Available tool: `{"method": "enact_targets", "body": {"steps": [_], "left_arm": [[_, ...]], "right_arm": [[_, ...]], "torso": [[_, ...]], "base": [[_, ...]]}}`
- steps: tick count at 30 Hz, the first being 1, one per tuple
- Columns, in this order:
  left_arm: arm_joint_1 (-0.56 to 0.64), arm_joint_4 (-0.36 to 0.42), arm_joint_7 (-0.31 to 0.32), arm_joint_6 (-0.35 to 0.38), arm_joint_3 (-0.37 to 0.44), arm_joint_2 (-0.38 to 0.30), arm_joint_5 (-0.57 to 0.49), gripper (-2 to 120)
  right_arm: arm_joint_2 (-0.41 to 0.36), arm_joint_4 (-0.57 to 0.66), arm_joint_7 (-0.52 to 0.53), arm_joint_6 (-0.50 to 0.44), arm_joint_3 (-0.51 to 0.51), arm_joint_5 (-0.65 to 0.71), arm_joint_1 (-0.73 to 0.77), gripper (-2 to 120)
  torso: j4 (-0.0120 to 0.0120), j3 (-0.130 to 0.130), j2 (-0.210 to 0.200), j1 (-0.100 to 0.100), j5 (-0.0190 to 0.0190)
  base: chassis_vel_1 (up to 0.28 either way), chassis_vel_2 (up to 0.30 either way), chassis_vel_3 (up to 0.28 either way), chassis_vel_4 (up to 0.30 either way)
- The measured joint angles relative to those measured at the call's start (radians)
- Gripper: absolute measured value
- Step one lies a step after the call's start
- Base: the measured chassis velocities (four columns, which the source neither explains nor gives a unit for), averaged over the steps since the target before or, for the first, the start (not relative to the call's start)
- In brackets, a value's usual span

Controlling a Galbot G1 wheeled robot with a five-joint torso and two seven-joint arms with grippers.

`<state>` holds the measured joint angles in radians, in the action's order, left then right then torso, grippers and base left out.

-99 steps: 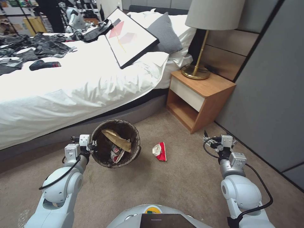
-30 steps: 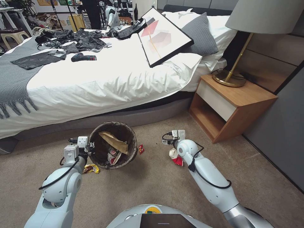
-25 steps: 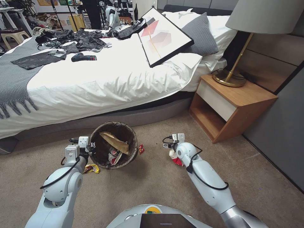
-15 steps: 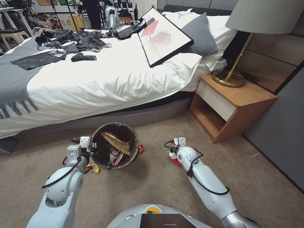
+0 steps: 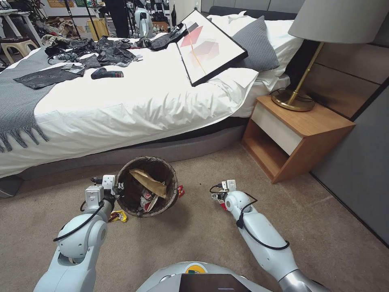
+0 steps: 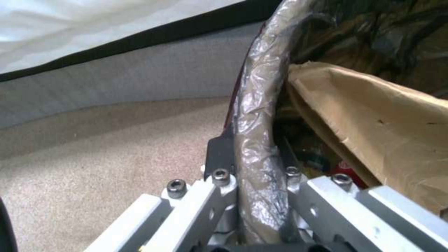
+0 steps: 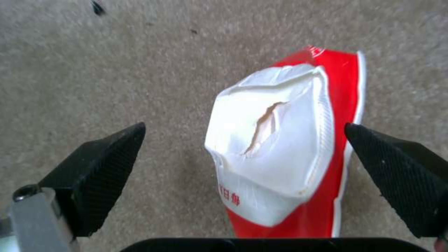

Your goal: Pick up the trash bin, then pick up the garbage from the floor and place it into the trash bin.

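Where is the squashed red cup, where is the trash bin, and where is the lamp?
squashed red cup (image 7: 275, 147): right wrist view, on its white crumpled middle.
trash bin (image 5: 172, 178): head view, on the bag-covered rim.
lamp (image 5: 292, 101): head view, on its round gold base.

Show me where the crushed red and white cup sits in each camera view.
Head view: crushed cup on the carpet, mostly hidden under the right end effector.
Left wrist view: not in it.
Right wrist view: cup between the open fingers.
Shared landmark: the carpet.
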<state>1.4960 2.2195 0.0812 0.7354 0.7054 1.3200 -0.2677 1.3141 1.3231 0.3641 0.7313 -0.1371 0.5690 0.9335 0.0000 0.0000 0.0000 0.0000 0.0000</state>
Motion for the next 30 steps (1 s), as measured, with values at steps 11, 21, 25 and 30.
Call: {"method": "enact_targets", "body": {"steps": [11, 21, 25, 30], "left_arm": [[0.0, -0.002, -0.001, 0.0, 0.006, -0.003, -0.001, 3], [0.0, -0.004, -0.002, 0.0, 0.016, -0.004, -0.004, 3], [-0.003, -0.007, -0.002, 0.0, 0.014, -0.003, -0.004, 3], [-0.007, -0.007, -0.001, 0.0, 0.002, 0.007, 0.0, 3]], "right_arm": [[0.034, -0.209, -0.108, -0.075, 0.0, -0.082, -0.069, 100], [0.019, -0.229, -0.124, -0.1, -0.026, -0.096, -0.059, 100], [0.005, -0.186, -0.121, -0.087, -0.023, -0.087, -0.044, 100], [0.021, -0.23, -0.112, -0.103, -0.029, -0.092, -0.061, 91]], "torso": [[0.0, 0.0, 0.0, 0.0, 0.0], [0.0003, 0.0, 0.0, 0.0, 0.0003], [-0.0003, 0.0, 0.0, 0.0, 0.0002], [0.0, 0.0, 0.0, 0.0, -0.0002]], "base": [[0.0, 0.0, 0.0, 0.0], [0.0, 0.0, 0.0, 0.0], [0.0, 0.0, 0.0, 0.0], [0.0, 0.0, 0.0, 0.0]]}}
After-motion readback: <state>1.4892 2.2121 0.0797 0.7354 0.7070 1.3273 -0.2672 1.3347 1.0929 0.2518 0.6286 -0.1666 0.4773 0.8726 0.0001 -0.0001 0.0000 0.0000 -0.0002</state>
